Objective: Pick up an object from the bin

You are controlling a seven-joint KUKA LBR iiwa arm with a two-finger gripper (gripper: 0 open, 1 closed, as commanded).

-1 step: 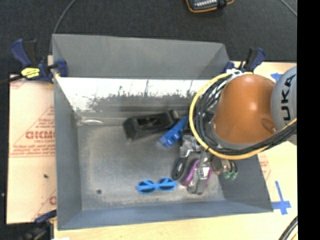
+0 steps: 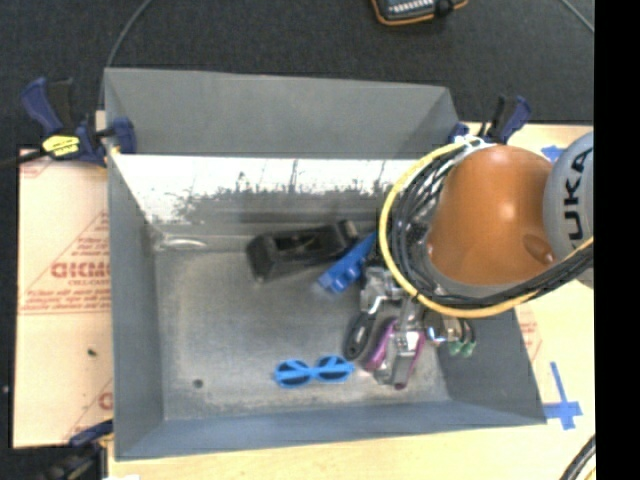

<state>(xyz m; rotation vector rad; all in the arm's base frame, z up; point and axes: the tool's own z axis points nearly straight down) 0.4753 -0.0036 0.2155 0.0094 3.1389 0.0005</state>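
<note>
Camera view puts my claw [image 2: 398, 356] low in the near right part of the grey metal bin [image 2: 276, 109], close above the floor, with my orange wrist cover [image 2: 490, 218] and its looped cables [image 2: 400, 230] crowding over it. I cannot tell whether the claw is open or closed. Right against it lies a small purple plastic piece [image 2: 380, 352] with a thin black loop [image 2: 356, 339] touching its left side; whether they are one thing or two I cannot tell. This is what I am over. I judge it light and stiff, with smooth plastic that could slide or twist out of a shallow pinch. I would close across the purple body, its thickest part, and leave the thin loop alone. Just to the left a flat blue plastic figure-eight piece [image 2: 312, 372] lies on the floor, apart from the purple piece. Farther back, a chunky blue plastic part [image 2: 347, 264] touches the end of a long black block [image 2: 295, 249] near the back wall. The left third of the floor is bare.
</note>
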